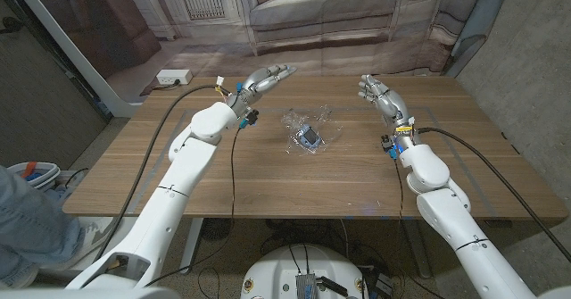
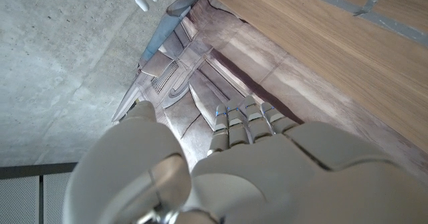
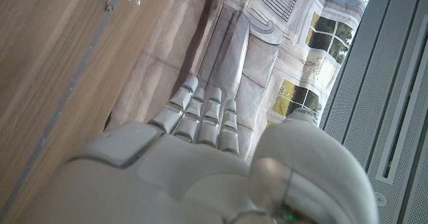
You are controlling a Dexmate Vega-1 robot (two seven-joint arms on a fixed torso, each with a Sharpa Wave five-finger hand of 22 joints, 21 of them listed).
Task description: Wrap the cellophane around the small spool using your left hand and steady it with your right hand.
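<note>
- My left hand (image 1: 263, 81) is raised near the far edge of the tabletop (image 1: 178, 174), fingers stretched out and holding nothing; in the left wrist view the same hand (image 2: 254, 164) has its fingers straight and empty.
- My right hand (image 1: 379, 95) hangs toward the far right part of the tabletop, fingers apart with a slight curl, also empty; the right wrist view shows that hand (image 3: 200, 157) with nothing in it.
- The small spool (image 1: 310, 137) lies near the middle of the tabletop, between both hands and apart from each, sitting on or in the crumpled cellophane (image 1: 312, 123). I cannot tell how far the film is already around it.
- Risk: the film is clear and creased, so I may misjudge where its loose edge is and close my left fingers on air or on a bunched fold.
- Risk: the spool looks light. If I pull the film before my right hand is on it, I expect it to slide or roll toward an edge.
- Risk: coming down with the right hand onto the film itself would pin it and block the wrap.
</note>
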